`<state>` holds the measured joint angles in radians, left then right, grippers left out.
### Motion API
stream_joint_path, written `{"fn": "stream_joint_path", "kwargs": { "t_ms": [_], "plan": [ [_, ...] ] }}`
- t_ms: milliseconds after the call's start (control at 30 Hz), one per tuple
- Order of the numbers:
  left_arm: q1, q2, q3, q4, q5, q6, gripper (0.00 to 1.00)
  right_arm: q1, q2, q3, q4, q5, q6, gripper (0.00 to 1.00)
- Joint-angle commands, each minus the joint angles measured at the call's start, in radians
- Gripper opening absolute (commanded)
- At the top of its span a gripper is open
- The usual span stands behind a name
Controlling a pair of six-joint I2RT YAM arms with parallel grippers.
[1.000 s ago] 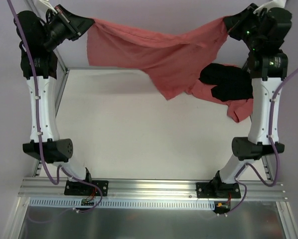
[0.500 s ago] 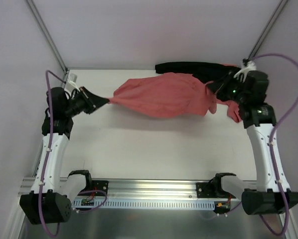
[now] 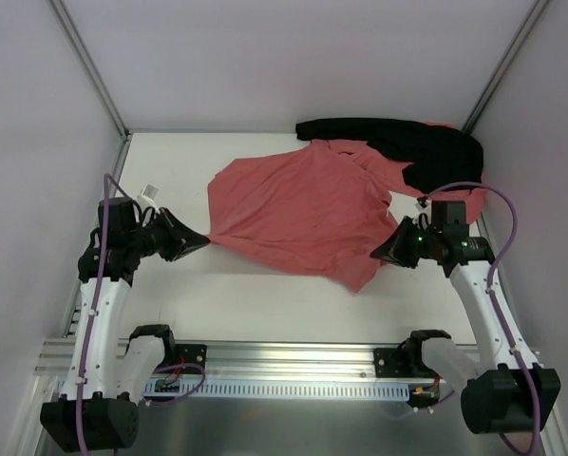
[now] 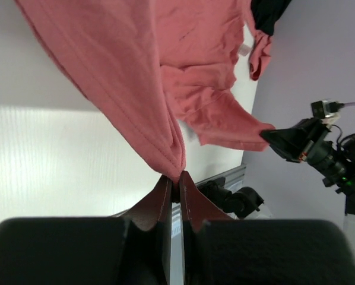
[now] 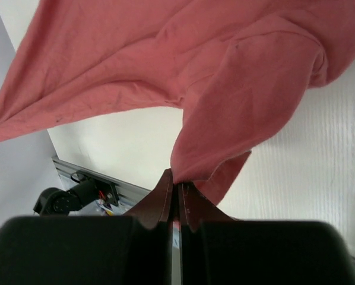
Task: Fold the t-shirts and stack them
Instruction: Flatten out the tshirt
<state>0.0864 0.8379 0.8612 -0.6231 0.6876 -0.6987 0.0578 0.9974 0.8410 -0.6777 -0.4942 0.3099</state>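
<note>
The salmon-red short-sleeved t-shirt of thin cloth (image 3: 303,214) looks matt and softly creased, its hem double-stitched, and the black cloth garment (image 3: 426,147) is matt too. The flat white tabletop (image 4: 47,166) shows a dull, finely ribbed surface, the long silver metal rail (image 3: 284,353) a brushed sheen, and the white plastic arm shells (image 3: 96,313) a smooth, faintly glossy finish.

Bright, even, diffuse light; faint soft shadows; wrist-view foregrounds dark and blurred.
</note>
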Motion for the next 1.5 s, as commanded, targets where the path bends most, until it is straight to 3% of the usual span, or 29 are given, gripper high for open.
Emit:
{"fn": "stream_joint_path", "kwargs": {
  "t_ms": [0, 333, 467, 667, 700, 733, 767, 800, 833, 1000, 1100, 1333, 1467],
  "plan": [
    [0.004, -0.048, -0.016, -0.162, -0.048, 0.048, 0.0, 0.007, -0.051, 0.015, -0.158, 0.015, -0.089, 0.0],
    [0.004, -0.066, -0.024, -0.444, -0.137, 0.18, 0.0, 0.004, -0.187, 0.096, -0.59, 0.232, -0.233, 0.0],
    [0.006, -0.075, 0.002, -0.503, -0.197, 0.212, 0.0, 0.004, -0.244, 0.156, -0.686, 0.341, -0.249, 0.0],
    [0.006, -0.057, 0.058, -0.575, -0.298, 0.261, 0.0, 0.004, -0.238, 0.233, -0.77, 0.375, -0.241, 0.0],
    [0.006, -0.056, 0.067, -0.578, -0.324, 0.266, 0.06, 0.005, -0.235, 0.254, -0.778, 0.376, -0.247, 0.04],
    [0.006, -0.053, 0.073, -0.587, -0.341, 0.263, 0.23, 0.005, -0.224, 0.268, -0.783, 0.39, -0.247, 0.27],
    [0.006, -0.053, 0.075, -0.581, -0.347, 0.26, 0.91, 0.004, -0.22, 0.282, -0.784, 0.408, -0.247, 0.55],
    [0.006, -0.053, 0.084, -0.578, -0.352, 0.255, 0.99, 0.004, -0.217, 0.297, -0.772, 0.419, -0.253, 0.99],
    [0.006, -0.054, 0.085, -0.567, -0.346, 0.246, 0.99, 0.004, -0.212, 0.335, -0.763, 0.433, -0.249, 1.0],
    [0.006, -0.079, 0.125, -0.429, -0.333, 0.167, 0.99, 0.004, -0.142, 0.51, -0.692, 0.515, -0.221, 0.99],
    [0.006, -0.066, 0.118, -0.256, -0.295, 0.113, 0.99, 0.004, -0.048, 0.622, -0.602, 0.536, -0.218, 1.0],
    [0.006, 0.288, 0.087, 0.357, -0.125, -0.007, 0.98, 0.005, 0.385, 0.763, -0.296, 0.291, -0.143, 1.0],
    [0.006, 0.502, 0.15, 0.517, -0.077, -0.074, 0.96, 0.008, 0.631, 0.907, -0.229, 0.209, -0.109, 0.99]
  ]
}}
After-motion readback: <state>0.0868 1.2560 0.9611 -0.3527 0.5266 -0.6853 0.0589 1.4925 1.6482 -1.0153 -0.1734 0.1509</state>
